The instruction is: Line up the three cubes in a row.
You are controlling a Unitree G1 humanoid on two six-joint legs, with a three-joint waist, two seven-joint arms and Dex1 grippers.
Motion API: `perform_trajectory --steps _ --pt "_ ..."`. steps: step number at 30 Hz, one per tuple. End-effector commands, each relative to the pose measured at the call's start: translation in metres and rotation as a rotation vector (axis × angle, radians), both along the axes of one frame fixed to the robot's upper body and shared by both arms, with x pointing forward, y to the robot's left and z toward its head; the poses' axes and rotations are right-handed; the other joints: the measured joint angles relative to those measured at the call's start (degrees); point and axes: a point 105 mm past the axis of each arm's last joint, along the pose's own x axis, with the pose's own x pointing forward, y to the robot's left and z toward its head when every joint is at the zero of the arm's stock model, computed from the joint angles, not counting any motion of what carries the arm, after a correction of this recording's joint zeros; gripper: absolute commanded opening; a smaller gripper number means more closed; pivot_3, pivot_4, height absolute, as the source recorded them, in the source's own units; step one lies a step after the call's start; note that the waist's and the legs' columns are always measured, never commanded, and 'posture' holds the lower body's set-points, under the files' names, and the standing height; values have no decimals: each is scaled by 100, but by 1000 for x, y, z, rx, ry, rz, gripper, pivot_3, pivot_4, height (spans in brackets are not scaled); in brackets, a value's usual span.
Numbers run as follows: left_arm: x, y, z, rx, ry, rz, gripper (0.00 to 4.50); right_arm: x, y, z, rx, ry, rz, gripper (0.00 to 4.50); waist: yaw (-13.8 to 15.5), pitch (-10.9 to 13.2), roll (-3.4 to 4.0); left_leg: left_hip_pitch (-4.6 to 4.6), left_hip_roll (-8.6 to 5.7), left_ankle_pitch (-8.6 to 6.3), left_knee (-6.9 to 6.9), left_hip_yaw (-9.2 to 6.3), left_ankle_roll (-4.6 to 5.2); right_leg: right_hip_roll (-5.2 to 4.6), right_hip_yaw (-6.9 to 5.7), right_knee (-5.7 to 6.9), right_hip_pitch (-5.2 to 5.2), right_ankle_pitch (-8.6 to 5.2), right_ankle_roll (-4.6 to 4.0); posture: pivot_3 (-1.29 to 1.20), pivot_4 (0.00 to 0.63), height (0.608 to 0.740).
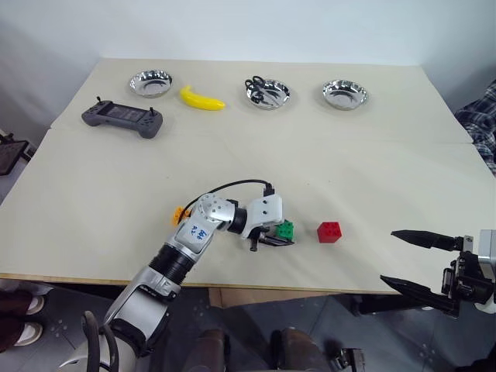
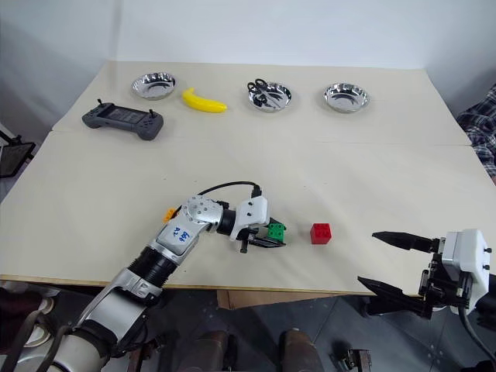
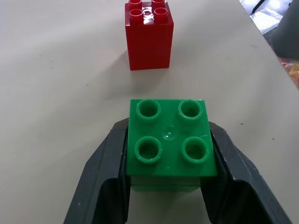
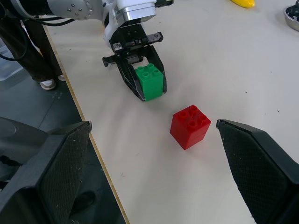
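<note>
The left gripper (image 4: 148,88) clamps the green cube (image 3: 169,140), red cube (image 3: 149,37) at its 12 o'clock, while the head views add the right gripper (image 1: 411,263) gaping over the table's front edge.

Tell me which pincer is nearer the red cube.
Left. The left pincer, shut on the green cube, sits just beside the red cube; the right pincer hangs open over the table's front edge, farther away.
</note>
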Motion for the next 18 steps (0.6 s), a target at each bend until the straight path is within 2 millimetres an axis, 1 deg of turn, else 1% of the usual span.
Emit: perform_trajectory --steps 1,5,7,9,14,15,18 --pt "-10 2 5 4 2 -37 1529 -2 2 5 7 -23 12 4500 -4 0 0 0 0 0 0 0 0 0 1 0 -1 0 0 0 150 740" --pt "-10 4 6 -5 15 -23 1529 0 4 4 12 -21 15 4500 4 0 1 1 0 0 1 0 0 -1 1 0 1 0 0 0 150 740" --pt "-8 2 9 -36 20 -6 2254 1 5 3 14 -17 21 4500 5 0 0 0 0 0 2 0 0 -1 1 -1 2 0 0 0 150 740" --pt "-8 1 14 -64 15 -9 2744 2 5 3 15 -16 24 4500 6 0 0 0 0 0 1 -1 0 -1 0 -1 1 0 0 0 150 740" --pt "-16 5 24 -112 21 -71 4304 5 6 2 16 -16 34 4500 5 0 1 0 0 0 1 -1 0 -1 0 0 1 0 0 0 150 740" --pt "-18 6 27 -128 12 -84 4479 6 6 2 17 -14 37 4500 5 0 1 -1 0 0 1 -1 0 -1 0 0 0 0 0 0 150 740" --pt "-20 11 35 -142 -4 -94 4479 8 7 1 18 -12 43 4500 1 -1 1 0 0 1 2 -2 -1 -1 -1 1 0 0 0 0 150 740"
